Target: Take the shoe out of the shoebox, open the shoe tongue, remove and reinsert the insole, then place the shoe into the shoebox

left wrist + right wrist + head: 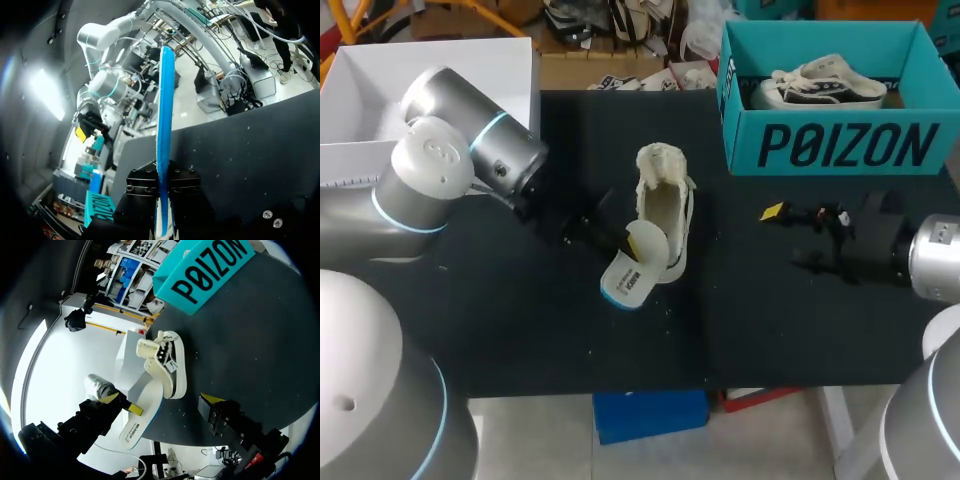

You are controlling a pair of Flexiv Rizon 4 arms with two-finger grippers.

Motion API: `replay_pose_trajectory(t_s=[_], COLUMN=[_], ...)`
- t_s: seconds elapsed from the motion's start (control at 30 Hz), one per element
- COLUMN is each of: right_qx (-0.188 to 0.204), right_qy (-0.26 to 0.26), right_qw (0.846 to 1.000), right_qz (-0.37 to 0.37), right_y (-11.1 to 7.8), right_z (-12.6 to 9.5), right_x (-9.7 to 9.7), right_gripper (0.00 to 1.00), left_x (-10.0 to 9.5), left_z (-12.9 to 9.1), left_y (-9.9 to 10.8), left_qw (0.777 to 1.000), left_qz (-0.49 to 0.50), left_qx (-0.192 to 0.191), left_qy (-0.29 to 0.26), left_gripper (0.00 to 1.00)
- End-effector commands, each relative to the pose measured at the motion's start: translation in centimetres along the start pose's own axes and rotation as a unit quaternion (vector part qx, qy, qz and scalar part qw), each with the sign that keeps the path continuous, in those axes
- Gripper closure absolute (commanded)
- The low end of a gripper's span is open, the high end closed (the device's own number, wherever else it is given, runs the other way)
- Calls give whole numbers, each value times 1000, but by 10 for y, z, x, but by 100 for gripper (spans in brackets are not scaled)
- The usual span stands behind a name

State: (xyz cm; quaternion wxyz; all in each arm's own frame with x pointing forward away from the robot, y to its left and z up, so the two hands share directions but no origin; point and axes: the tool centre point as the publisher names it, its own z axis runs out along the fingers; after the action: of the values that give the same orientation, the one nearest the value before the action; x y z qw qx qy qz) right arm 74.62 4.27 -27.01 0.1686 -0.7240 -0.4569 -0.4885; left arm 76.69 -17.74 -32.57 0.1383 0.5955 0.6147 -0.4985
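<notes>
Cream canvas marks the shoe (663, 205), which lies on the dark worktop (520, 320) in the head view, just ahead of the left hand (605, 238). That hand is clenched on the white, blue-edged insole (632, 268). One end of the insole overlaps the shoe's mouth; I cannot tell whether it is inside. The right hand (788, 238) sits on the other side of the shoe, well apart from it, fingers spread and empty. Beyond the right hand stands the teal shoebox (830, 145), with a second shoe (825, 85) in it.

From the left wrist, the insole (165, 115) shows edge-on as a blue strip. It rises straight out from the left hand (164, 186), with a finger pressed to each face.

From the right wrist, the right hand (161, 400) is released, with nothing between its fingers. Ahead of it lie the shoe (167, 364) and the insole (142, 417), and the shoebox (205, 270) stands further off to one side.

The insole looks to be out of the shoe or nearly so, so the step in hand is likely the turn from removal to reinsertion. Next, the left hand would need to line the insole's rounded end up with the shoe's mouth and slide it in flat. The free right hand would probably have to steady the shoe or hold the tongue back, or the shoe may skid on the worktop.
</notes>
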Motion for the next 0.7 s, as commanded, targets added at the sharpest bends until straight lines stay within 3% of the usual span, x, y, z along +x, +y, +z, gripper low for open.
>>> replay_pose_trajectory(t_s=[0.03,0.7], right_qx=[1,1], right_qy=[-1,-1], right_qw=[1000,1000], right_qz=[0,0], right_y=[0,0], right_z=[0,0], right_x=[0,0], right_gripper=[0,0], left_x=[-5,-8], left_z=[2,7], left_y=[18,59], left_qw=[1000,999], left_qz=[-3,-10], left_qx=[11,14], left_qy=[9,33], left_gripper=[100,100])
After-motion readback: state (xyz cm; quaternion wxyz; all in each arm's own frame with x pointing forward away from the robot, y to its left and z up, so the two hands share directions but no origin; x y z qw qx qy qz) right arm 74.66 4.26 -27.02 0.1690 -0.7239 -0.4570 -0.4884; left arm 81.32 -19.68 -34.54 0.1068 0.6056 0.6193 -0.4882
